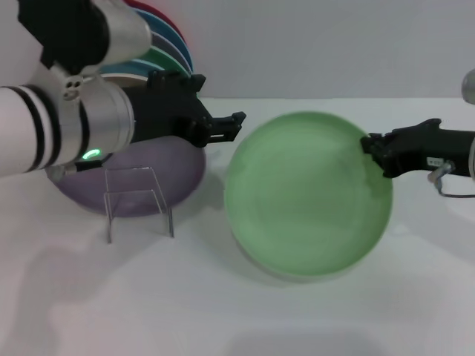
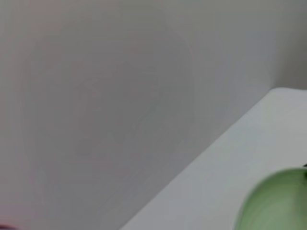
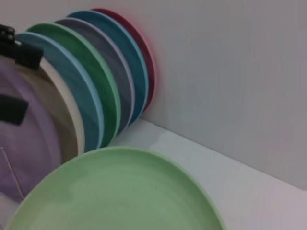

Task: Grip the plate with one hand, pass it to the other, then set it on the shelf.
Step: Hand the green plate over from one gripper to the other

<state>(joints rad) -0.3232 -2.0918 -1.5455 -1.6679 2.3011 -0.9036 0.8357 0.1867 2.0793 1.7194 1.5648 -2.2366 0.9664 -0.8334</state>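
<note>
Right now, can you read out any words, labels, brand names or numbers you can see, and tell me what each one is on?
None can be read.
Small white label on the right gripper, which grips the light green plate at its rim: too small and blurred to read.
Left gripper, clear shelf, lilac plate and stacked plates: no text visible.
</note>
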